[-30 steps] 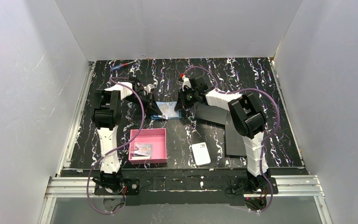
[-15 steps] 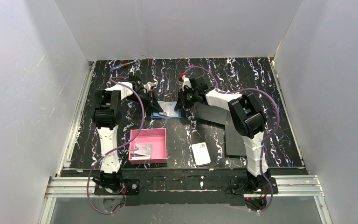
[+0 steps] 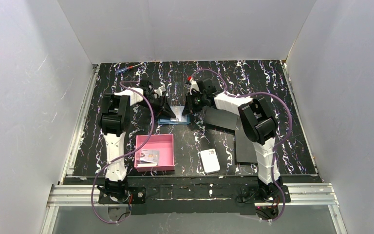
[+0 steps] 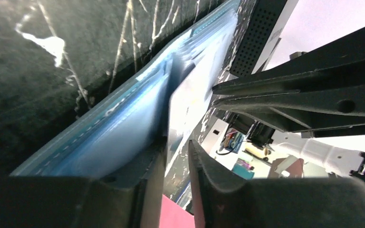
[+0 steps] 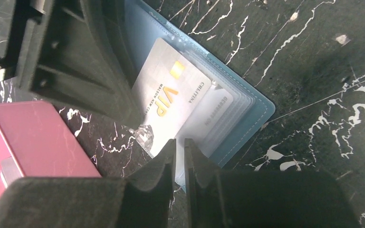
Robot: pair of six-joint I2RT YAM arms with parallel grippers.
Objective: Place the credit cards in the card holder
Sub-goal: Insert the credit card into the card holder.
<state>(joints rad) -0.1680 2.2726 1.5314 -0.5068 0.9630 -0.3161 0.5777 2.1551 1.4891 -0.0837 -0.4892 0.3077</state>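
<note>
**VIP card part-seated in the card holder**

The teal card holder lay open on the desk, between the two arms. The VIP card sat partly inside one of its clear sleeves. At the holder's left side, the left tool had its jaws slightly apart around that card's edge. At the holder's right side, the right tool had its jaws slightly apart at the sleeves' edge. The card looked light, stiff and slick, and best pinched at a free short edge. The sleeves looked floppy. Another card lay in the pink tray on the holder's near side.
</note>
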